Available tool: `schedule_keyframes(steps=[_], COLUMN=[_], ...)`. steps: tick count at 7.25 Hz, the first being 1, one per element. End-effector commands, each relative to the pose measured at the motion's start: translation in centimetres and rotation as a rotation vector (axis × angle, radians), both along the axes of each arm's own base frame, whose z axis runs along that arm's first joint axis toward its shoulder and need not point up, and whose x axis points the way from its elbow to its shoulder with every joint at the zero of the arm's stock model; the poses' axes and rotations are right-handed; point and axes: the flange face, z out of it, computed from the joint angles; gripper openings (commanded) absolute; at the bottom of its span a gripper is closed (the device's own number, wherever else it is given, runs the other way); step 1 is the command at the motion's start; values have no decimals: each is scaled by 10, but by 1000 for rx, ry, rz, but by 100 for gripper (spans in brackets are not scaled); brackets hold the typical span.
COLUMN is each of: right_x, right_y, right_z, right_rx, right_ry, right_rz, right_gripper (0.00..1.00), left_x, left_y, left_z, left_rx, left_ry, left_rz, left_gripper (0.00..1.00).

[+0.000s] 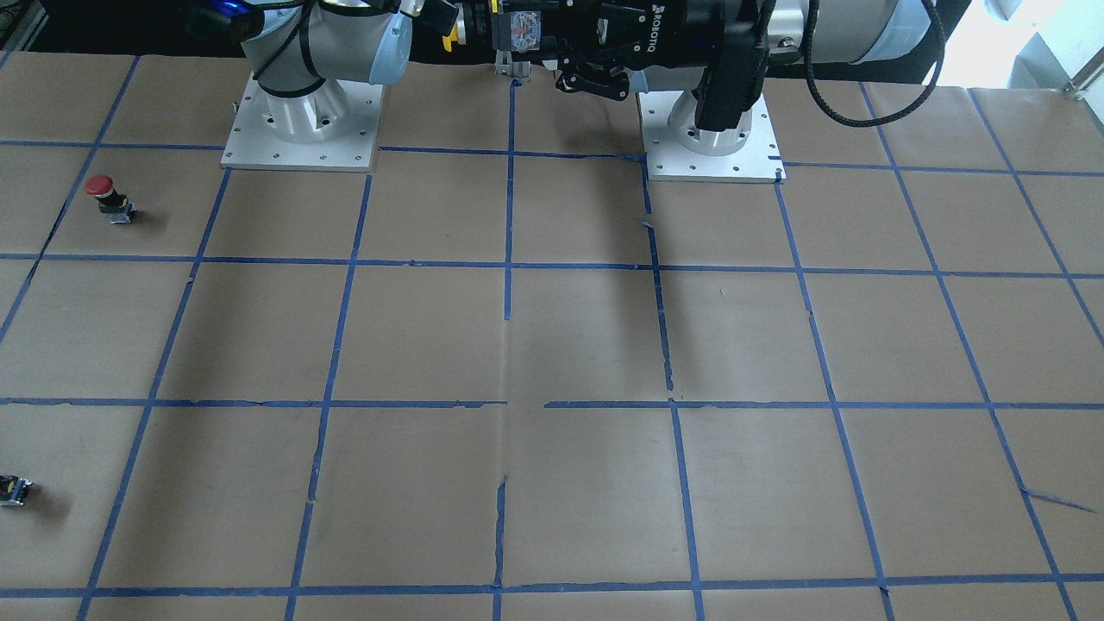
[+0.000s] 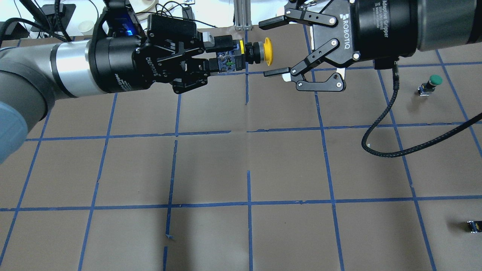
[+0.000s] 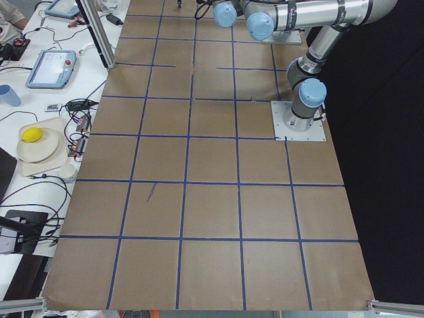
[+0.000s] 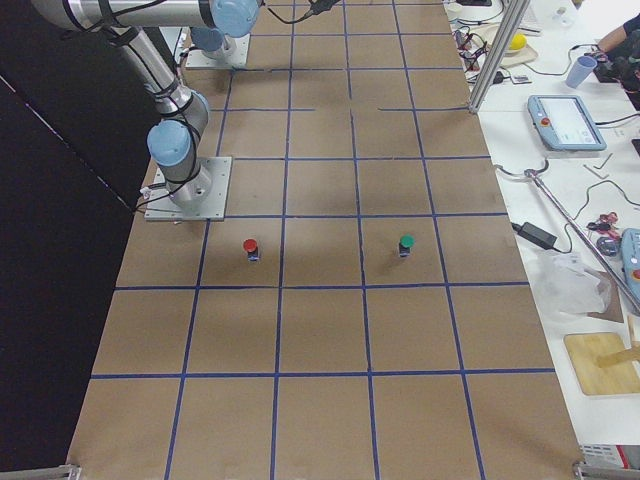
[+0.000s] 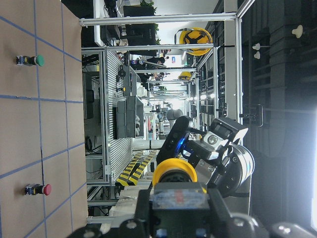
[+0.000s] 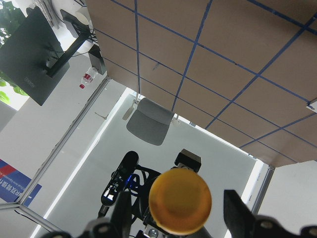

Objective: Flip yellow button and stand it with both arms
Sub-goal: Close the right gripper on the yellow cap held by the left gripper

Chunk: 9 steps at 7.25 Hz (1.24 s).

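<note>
The yellow button is held in the air, lying sideways, above the far middle of the table. My left gripper is shut on its black-and-grey body, and the yellow cap points at my right gripper. The right gripper is open, with its fingertips on either side of the cap and apart from it. In the right wrist view the cap sits between the two open fingers. In the left wrist view the cap shows past the held body, with the right gripper behind it.
A red-capped button stands on the table on the robot's right side, and a green-capped button stands beyond it. The small dark part at the right edge of the top view is the red-capped button's body. The right arm's black cable hangs over the table.
</note>
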Motion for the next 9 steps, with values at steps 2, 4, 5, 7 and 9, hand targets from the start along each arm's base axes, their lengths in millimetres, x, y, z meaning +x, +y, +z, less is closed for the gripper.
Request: schedule_keyframes(steps=[2,4,5,7,9], right_x=[0,0,0,0,0], right_y=[0,1,1,2,3], right_z=[-1,0,0,0,2], right_rx=[2,2,2,2,-1], right_ry=[0,0,-2,-1,0], right_rz=[-1,-1,0,-1,-1], right_gripper=[32,20,19,19,19], left_x=[0,0,0,0,0], left_y=[-1,-2,-2,-4,-3], left_z=[0,0,0,-1,0], left_rx=[-20,-18,-17,-11,-10], left_ry=[-3,-1,-1,-1,-5], left_rz=[-1,0,0,0,-3], left_gripper=[5,5,6,96,100])
